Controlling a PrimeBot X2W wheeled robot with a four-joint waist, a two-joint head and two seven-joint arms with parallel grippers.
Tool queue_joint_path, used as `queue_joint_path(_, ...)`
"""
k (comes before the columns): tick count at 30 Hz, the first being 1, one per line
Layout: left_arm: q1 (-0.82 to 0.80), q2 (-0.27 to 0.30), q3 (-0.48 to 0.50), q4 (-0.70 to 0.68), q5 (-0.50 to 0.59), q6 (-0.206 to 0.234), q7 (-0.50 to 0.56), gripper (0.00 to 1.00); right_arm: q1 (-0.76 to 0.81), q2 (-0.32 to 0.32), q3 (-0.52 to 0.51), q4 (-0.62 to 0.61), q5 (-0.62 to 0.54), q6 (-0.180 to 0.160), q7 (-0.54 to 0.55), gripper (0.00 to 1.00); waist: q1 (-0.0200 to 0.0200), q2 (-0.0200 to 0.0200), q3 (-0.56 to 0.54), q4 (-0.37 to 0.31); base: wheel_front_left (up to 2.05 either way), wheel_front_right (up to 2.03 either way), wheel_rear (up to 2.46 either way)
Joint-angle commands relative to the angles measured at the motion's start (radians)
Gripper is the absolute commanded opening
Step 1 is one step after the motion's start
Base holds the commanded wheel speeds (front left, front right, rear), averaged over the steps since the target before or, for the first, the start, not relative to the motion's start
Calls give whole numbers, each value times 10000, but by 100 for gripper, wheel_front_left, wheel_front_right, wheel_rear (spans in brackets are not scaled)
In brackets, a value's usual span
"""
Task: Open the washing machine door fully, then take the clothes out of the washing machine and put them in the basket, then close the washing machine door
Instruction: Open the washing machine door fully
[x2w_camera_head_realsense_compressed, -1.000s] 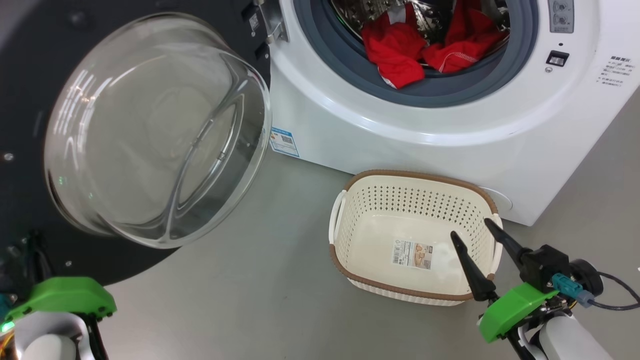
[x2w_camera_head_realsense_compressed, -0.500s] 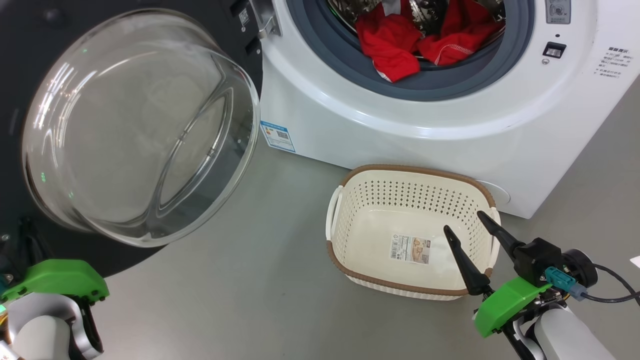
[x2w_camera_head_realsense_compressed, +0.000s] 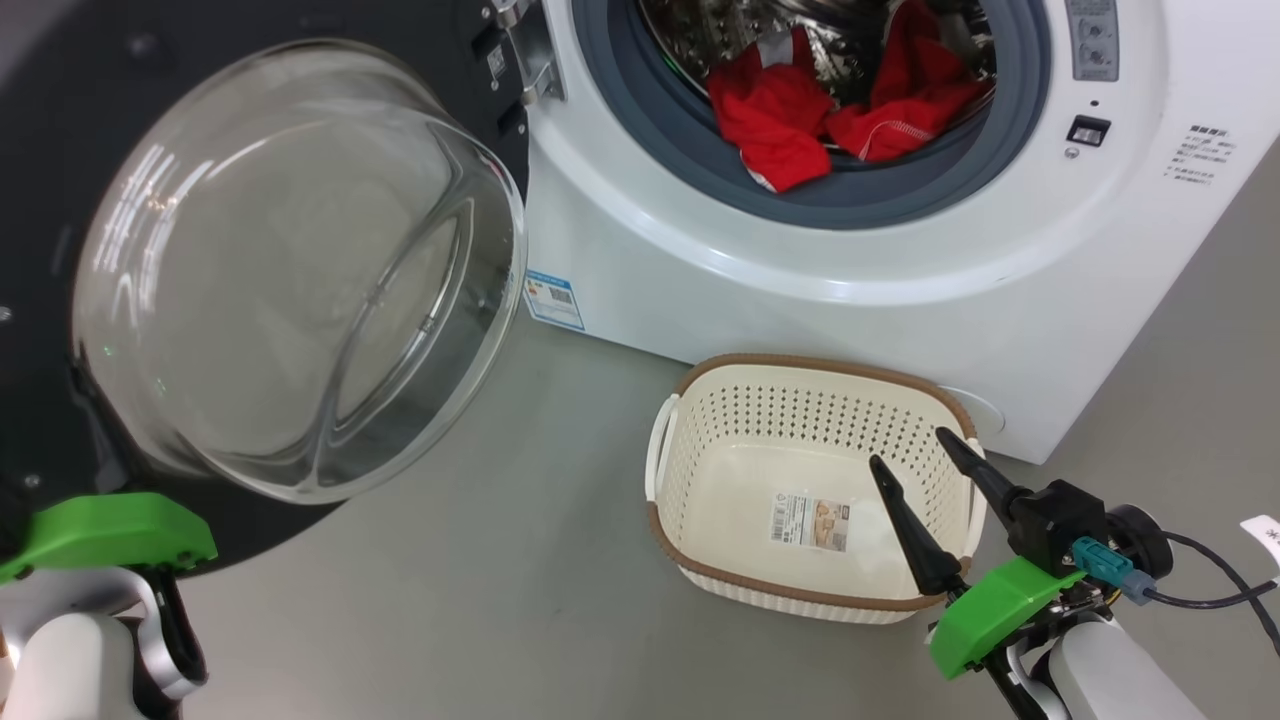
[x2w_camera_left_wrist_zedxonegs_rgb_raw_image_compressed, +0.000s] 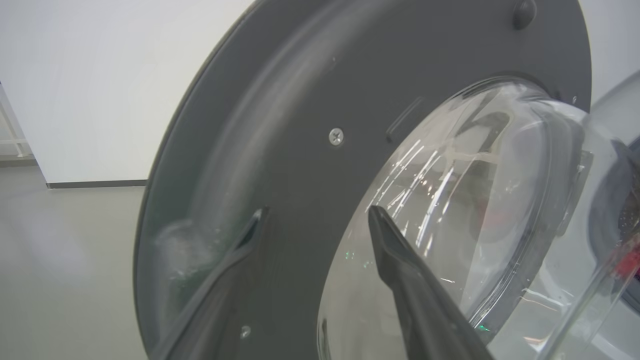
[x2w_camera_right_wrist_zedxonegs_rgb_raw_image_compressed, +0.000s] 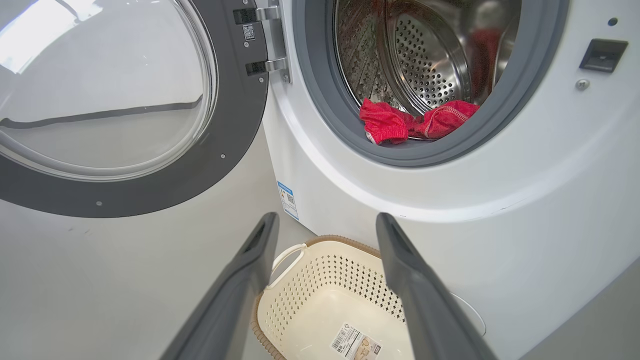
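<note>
The washing machine (x2w_camera_head_realsense_compressed: 800, 300) stands with its door (x2w_camera_head_realsense_compressed: 300, 270) swung wide to the left, the glass bowl bulging toward me. Red clothes (x2w_camera_head_realsense_compressed: 780, 120) lie at the drum's front lip, over the grey ring, and show as clothes (x2w_camera_right_wrist_zedxonegs_rgb_raw_image_compressed: 395, 125) in the right wrist view. On the floor before the machine sits the basket (x2w_camera_head_realsense_compressed: 800, 361), holding just a paper label. My right gripper (x2w_camera_head_realsense_compressed: 908, 447) hangs open over the basket's right end. My left gripper (x2w_camera_left_wrist_zedxonegs_rgb_raw_image_compressed: 315, 212) is open, close to the door's (x2w_camera_left_wrist_zedxonegs_rgb_raw_image_compressed: 300, 100) dark inner rim, with nothing between its fingers.
A blue label sticker (x2w_camera_head_realsense_compressed: 553, 297) marks the machine's lower left corner. Bare grey floor (x2w_camera_head_realsense_compressed: 500, 560) runs between the door and the basket. A black cable (x2w_camera_head_realsense_compressed: 1210, 600) trails from my right wrist. In the left wrist view a white wall (x2w_camera_left_wrist_zedxonegs_rgb_raw_image_compressed: 100, 75) stands beyond the door.
The head camera has shifted slightly, so the whole picture has moved. Door, clothes and basket lie as before. The right gripper stays open over the basket.
</note>
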Motion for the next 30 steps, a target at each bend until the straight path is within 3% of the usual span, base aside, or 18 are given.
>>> queue_joint_path(1, 119, 376, 380, -514, 140, -51, -119, 100, -135, 48, 195, -217, 42, 62, -67, 100, 0, -1, -122, -67, 0, 0, 0)
queue_joint_path(8, 824, 56, -80, -2975, 348, -350, -115, 100, 20, 304, -75, -375, 129, 62, -67, 100, 0, -1, -508, -391, 0, 0, 0)
queue_joint_path(14, 1022, -182, -738, -4269, -244, -1316, 77, 100, 58, 509, -312, -601, 39, 62, -67, 100, 0, -1, -738, -1005, 0, 0, 0)
queue_joint_path(21, 1296, -105, -1176, -3901, -586, -2277, 34, 100, 111, 667, -760, -1296, -820, 62, -67, 100, 0, -1, -884, -2063, 0, 0, 0)
queue_joint_path(30, 1864, -346, -1279, -3243, -598, -2795, -102, 100, 549, 959, -1569, -2389, -1134, 62, -67, 100, 0, -1, -1135, -3478, 0, 0, 0)
